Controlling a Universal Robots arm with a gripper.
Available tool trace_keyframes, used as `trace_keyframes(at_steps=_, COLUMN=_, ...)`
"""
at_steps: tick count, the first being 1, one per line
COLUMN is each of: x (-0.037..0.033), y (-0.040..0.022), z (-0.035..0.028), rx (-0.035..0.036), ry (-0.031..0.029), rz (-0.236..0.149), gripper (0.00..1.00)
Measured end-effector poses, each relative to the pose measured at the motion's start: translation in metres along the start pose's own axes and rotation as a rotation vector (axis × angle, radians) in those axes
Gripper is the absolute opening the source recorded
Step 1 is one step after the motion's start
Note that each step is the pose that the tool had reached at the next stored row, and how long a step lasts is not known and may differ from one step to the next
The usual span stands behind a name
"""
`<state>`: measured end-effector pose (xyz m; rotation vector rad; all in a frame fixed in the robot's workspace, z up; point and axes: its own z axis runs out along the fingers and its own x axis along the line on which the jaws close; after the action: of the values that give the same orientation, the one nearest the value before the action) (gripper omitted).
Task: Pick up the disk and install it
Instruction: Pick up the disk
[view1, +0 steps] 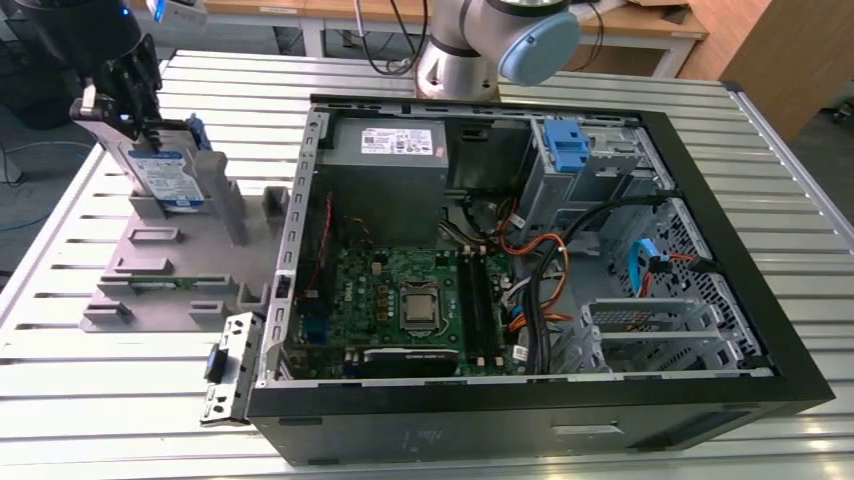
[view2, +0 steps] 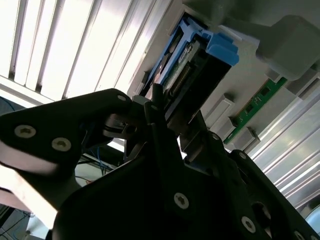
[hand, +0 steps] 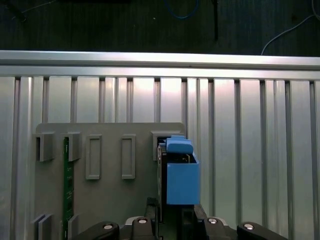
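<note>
The disk is being held upright, clamped in the end effector, at the grey holder beside the computer case. If it is being gripped too shallowly, it could be tilted, jammed or dropped.

The gripper hangs over the holder block, which rests on the slatted table. The disk stands on edge directly beneath it, clamped between the fingers, its far end over a slot in the block. Whether it touches the block cannot be told. A circuit strip lies on the block, apart from the disk. Towards the exterior view's right of the gripper, just beside the block, lies the open computer case. Inside it are the motherboard, the metal box and, farther from the gripper, the latch.
</note>
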<state>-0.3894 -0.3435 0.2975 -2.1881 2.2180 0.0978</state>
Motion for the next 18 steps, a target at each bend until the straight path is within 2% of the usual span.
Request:
trace_keyframes(at_steps=1, x=0.0, y=0.0, z=0.0, rx=0.0, ry=0.0, rz=0.0, gripper=0.42)
trace_keyframes(at_steps=9, x=-0.0002, y=0.0001, z=-0.0024, rx=0.0001, ry=-0.0005, rz=0.0, gripper=0.42)
trace_keyframes(at_steps=10, x=0.0, y=0.0, z=-0.0024, rx=0.0001, ry=-0.0044, rz=0.0, gripper=0.42)
trace_keyframes(at_steps=12, x=-0.0001, y=0.0, z=-0.0025, rx=0.0001, ry=-0.0222, rz=-0.001, gripper=0.42)
trace_keyframes(at_steps=13, x=-0.0002, y=0.0001, z=-0.0025, rx=0.0002, ry=-0.024, rz=-0.001, gripper=0.42)
trace_keyframes(at_steps=18, x=-0.0001, y=-0.0011, z=-0.0024, rx=0.0003, ry=-0.0243, rz=-0.001, gripper=0.42)
